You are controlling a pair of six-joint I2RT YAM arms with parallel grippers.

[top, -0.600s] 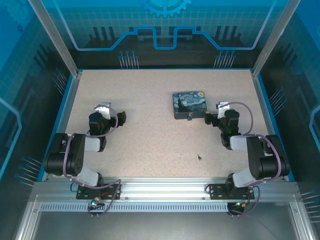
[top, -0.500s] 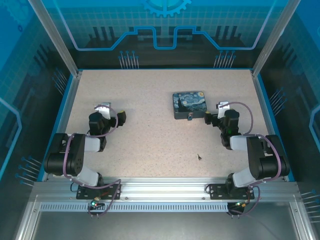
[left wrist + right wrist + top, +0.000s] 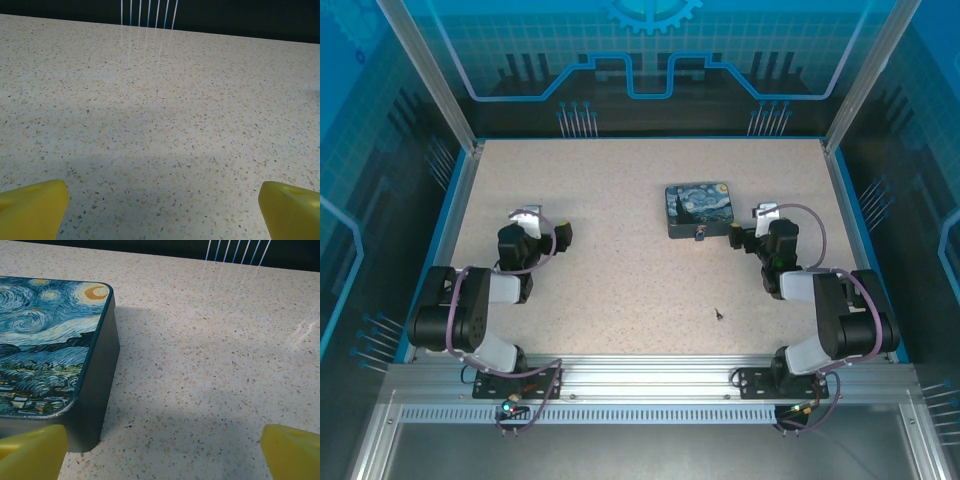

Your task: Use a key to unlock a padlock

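As I look down from the top camera, the padlock [image 3: 700, 237] is a very tiny thing. It sits right at the near side of the box [image 3: 697, 207], touching it or just beside it; I cannot tell which. From up here it is a small dark speck with a pale bit on it, much smaller than the box. I cannot make out its loop or its keyhole.

The key [image 3: 718, 315] is a thin dark speck too. It lies flat on the speckled table [image 3: 610, 190], alone, well apart from the box and closer to the arms.

The box has a blue lid with swirly sky and a yellow moon, and dark sides.

The left gripper [image 3: 563, 234] is low over the bare table on the left side. Its yellow fingertips [image 3: 32, 210] are spread wide, with nothing between them.

The right gripper [image 3: 738, 238] is just to the right of the box and near the padlock. Its fingertips [image 3: 290, 452] are spread wide too and hold nothing. In its wrist camera, the near right corner of the box sits just past the left fingertip.
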